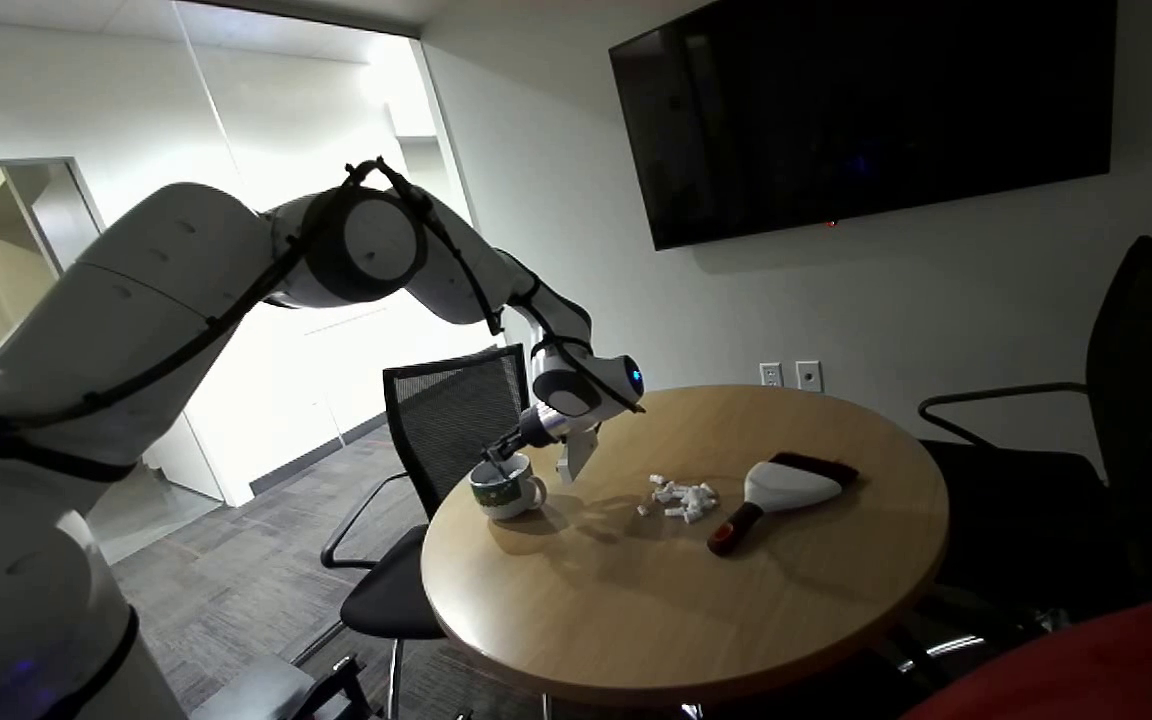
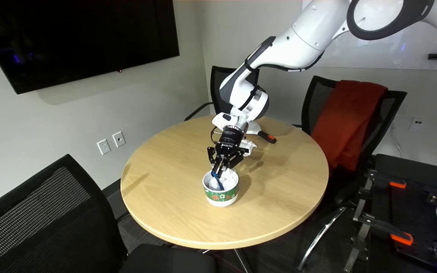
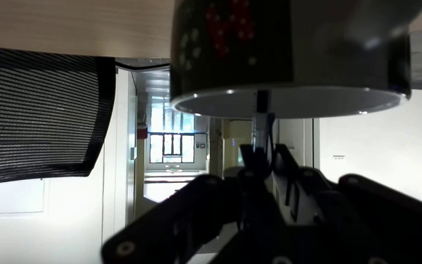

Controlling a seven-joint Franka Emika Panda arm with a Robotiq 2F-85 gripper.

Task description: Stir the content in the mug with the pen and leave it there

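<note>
Stirring stage, release not yet made. In an exterior view the mug [image 1: 499, 494] stands upright near the edge of the table [image 1: 586, 600], at about 9 o'clock from its centre. White pieces [image 1: 698, 500] lie at 3 o'clock from the mug, with a brush [image 1: 784, 490] beyond them in the same direction; neither seems needed here. In an exterior view the pen [image 2: 218, 182] slants from 11 o'clock down to 5 o'clock, its lower end inside the mug among white content [image 2: 229, 178]; the tip itself cannot be seen. In the wrist view, where the mug appears inverted, the gripper [image 3: 264, 150] reaches in from 6 o'clock, its fingers [image 3: 248, 161] clamped on the pen outside the mug, and the shaft runs towards 12 o'clock past the near rim. Done: pen held, pen inserted. Under way or about to begin, by judgement: the stirring itself, which one moment cannot confirm. Left: completing the stir, parting the fingers so that the pen comes to lean on the inner wall, and drawing the gripper back without tipping the mug.
</note>
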